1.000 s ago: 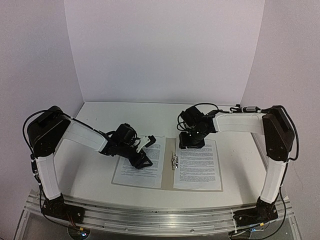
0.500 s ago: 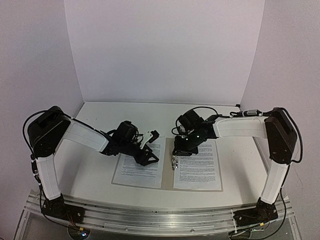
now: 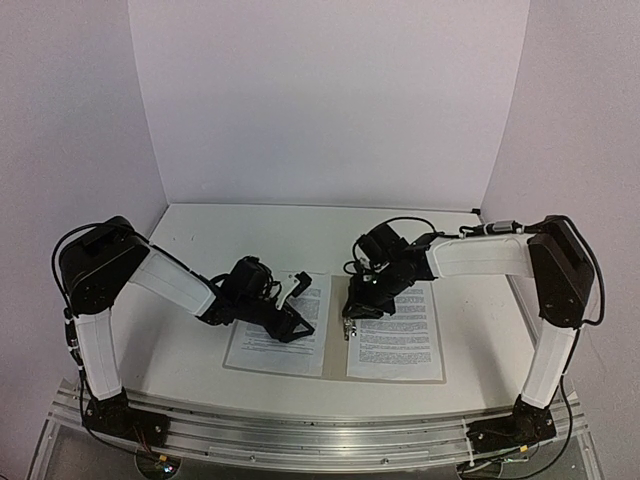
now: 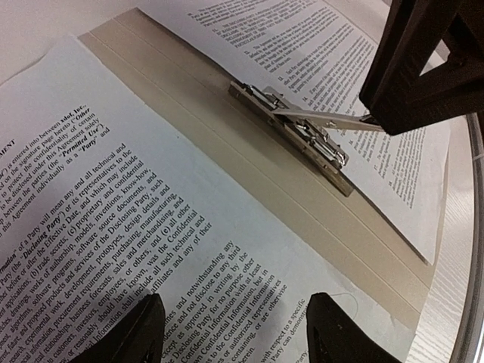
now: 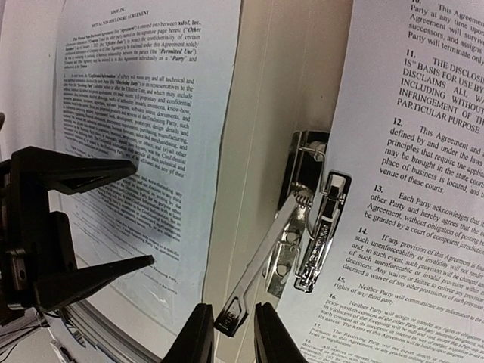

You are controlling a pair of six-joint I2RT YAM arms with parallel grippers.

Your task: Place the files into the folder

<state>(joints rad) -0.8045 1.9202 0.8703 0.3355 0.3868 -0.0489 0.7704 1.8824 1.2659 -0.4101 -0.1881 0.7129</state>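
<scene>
Our right gripper (image 5: 229, 334) is nearly closed, and its fingers are at the tip of the raised lever (image 5: 261, 262) of the metal clip (image 5: 314, 219). Around it the folder (image 5: 287, 76) lies open, with the right sheet (image 5: 408, 151) beside the clip. Our left gripper (image 4: 238, 333) gapes wide and holds nothing, just over the left sheet (image 4: 113, 204).

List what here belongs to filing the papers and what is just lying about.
Belongs to the job: left sheet; right sheet; folder; clip lever, at the right hand's fingers; left hand, open over the left sheet.
Just there: table; metal rail at its near edge.
</scene>
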